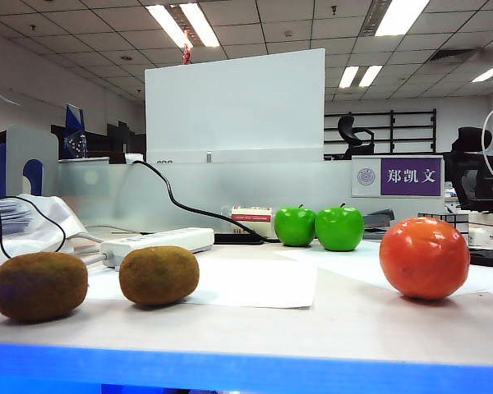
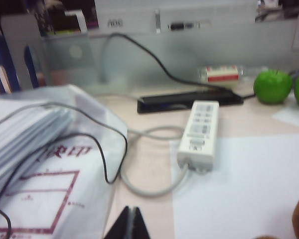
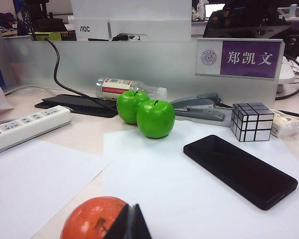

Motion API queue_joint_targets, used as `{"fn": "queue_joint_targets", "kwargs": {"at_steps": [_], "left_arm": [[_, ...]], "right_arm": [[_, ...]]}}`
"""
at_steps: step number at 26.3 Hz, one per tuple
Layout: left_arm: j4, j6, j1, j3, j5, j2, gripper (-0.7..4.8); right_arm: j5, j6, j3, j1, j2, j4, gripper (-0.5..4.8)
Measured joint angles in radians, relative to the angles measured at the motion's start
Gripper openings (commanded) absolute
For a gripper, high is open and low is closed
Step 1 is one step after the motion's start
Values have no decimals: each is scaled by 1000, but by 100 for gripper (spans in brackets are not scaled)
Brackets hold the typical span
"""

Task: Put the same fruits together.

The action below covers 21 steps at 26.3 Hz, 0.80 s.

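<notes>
Exterior: I look low across the table (image 1: 329, 320), facing the partition.
Left wrist: behind my left gripper (image 2: 131, 224), near.
Right wrist: behind my right gripper (image 3: 131, 223).
Shared: green apples (image 1: 318, 226).

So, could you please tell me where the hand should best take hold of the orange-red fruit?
Probably across its widest middle, coming down from above: the orange-red fruit is round and glossy, stands alone on the table, and the shut right hand is just beside it.

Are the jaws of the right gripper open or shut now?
Shut. In the right wrist view the right gripper shows its two dark jaws pressed together into one point, holding nothing, just right of the orange-red fruit.
</notes>
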Motion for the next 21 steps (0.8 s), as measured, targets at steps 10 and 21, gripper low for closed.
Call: {"fn": "queue_joint_targets", "kwargs": {"at_steps": [10, 21], "left_arm": [[12, -69, 0, 0, -60, 0, -5], [12, -87, 0, 0, -60, 0, -5]], "right_arm": [[0, 0, 0, 0, 0, 0, 1], [0, 0, 0, 0, 0, 0, 1]]}}
